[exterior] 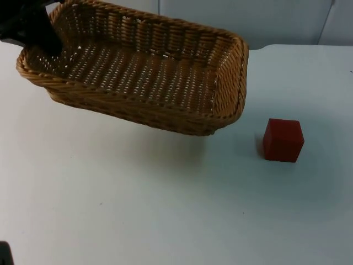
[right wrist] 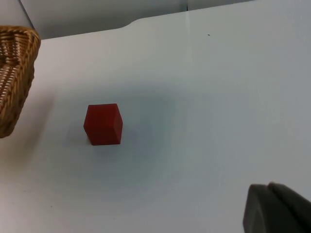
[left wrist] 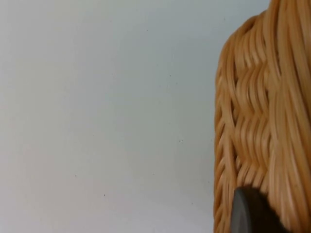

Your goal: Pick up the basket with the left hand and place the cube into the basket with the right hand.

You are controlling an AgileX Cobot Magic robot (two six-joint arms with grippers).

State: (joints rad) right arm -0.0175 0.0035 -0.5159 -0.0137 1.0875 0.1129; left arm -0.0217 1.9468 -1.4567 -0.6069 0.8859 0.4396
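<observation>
A woven wicker basket (exterior: pixel 143 83) hangs tilted above the table at the back left, casting a shadow beneath it. My left gripper (exterior: pixel 39 40) is shut on the basket's left end; in the left wrist view its weave (left wrist: pixel 262 121) fills the space beside a black fingertip (left wrist: pixel 250 213). The basket holds nothing. A red cube (exterior: pixel 283 140) sits on the white table to the right of the basket, apart from it. My right gripper (right wrist: pixel 277 208) hovers at a distance from the cube (right wrist: pixel 103 124), and nothing is near it.
The white table top (exterior: pixel 138 210) stretches wide in front of the basket and the cube. The grey partition wall (exterior: pixel 248 19) closes the back. The basket's corner (right wrist: pixel 17 73) lies off to one side of the cube.
</observation>
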